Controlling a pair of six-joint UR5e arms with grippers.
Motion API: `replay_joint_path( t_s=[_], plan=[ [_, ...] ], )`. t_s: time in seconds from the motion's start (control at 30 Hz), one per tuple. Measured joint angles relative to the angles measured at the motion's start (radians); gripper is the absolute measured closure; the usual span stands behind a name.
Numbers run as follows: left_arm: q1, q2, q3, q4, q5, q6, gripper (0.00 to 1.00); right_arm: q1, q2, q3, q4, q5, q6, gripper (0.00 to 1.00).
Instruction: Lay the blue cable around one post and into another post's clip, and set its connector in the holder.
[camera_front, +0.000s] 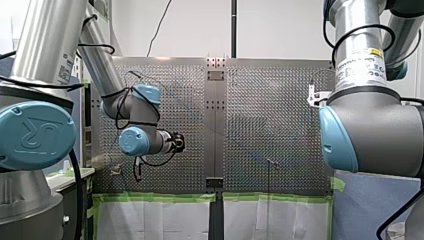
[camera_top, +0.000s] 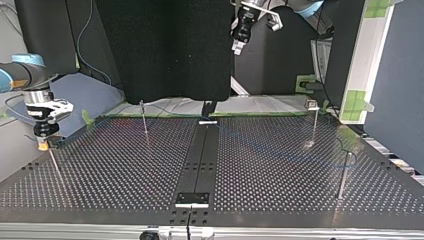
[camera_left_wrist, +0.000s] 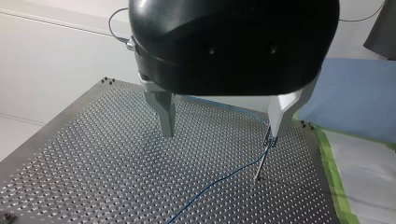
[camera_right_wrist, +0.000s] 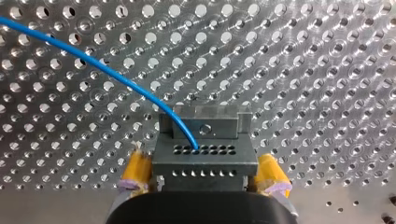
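In the right wrist view the blue cable (camera_right_wrist: 93, 60) runs across the perforated table into a grey connector block (camera_right_wrist: 203, 156), which sits against a metal holder (camera_right_wrist: 205, 122). My right gripper (camera_right_wrist: 204, 179) is closed on the block, its yellow pads (camera_right_wrist: 135, 170) pressed against either side of it. The top view shows this gripper (camera_top: 43, 144) low at the table's left edge beside a thin post (camera_top: 55, 167). My left gripper (camera_left_wrist: 222, 135) hangs high above the table, metal fingers (camera_left_wrist: 164, 114) open and empty. Below it the cable (camera_left_wrist: 210, 186) passes a slim post (camera_left_wrist: 261, 163).
More posts stand on the table (camera_top: 144, 120) (camera_top: 343, 175), one with a clip on top (camera_top: 313, 122). A dark centre strip (camera_top: 200, 160) splits the plate. Green tape (camera_left_wrist: 334, 172) and blue cloth (camera_left_wrist: 350, 98) border the table's edge.
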Motion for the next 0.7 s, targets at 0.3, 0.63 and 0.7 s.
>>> replay_joint_path(
  t_s=[0.3, 0.63, 0.7],
  plan=[
    [0.000, 0.000, 0.000, 0.000, 0.000, 0.000, 0.00, 0.000, 0.000, 0.000, 0.001, 0.006, 0.000, 0.00],
    [0.000, 0.000, 0.000, -0.001, 0.000, 0.000, 0.00, -0.001, 0.000, 0.000, 0.002, 0.021, 0.000, 0.00],
    [0.000, 0.000, 0.000, -0.001, 0.000, 0.000, 0.00, -0.001, 0.000, 0.000, 0.002, 0.023, 0.000, 0.00]
  ],
)
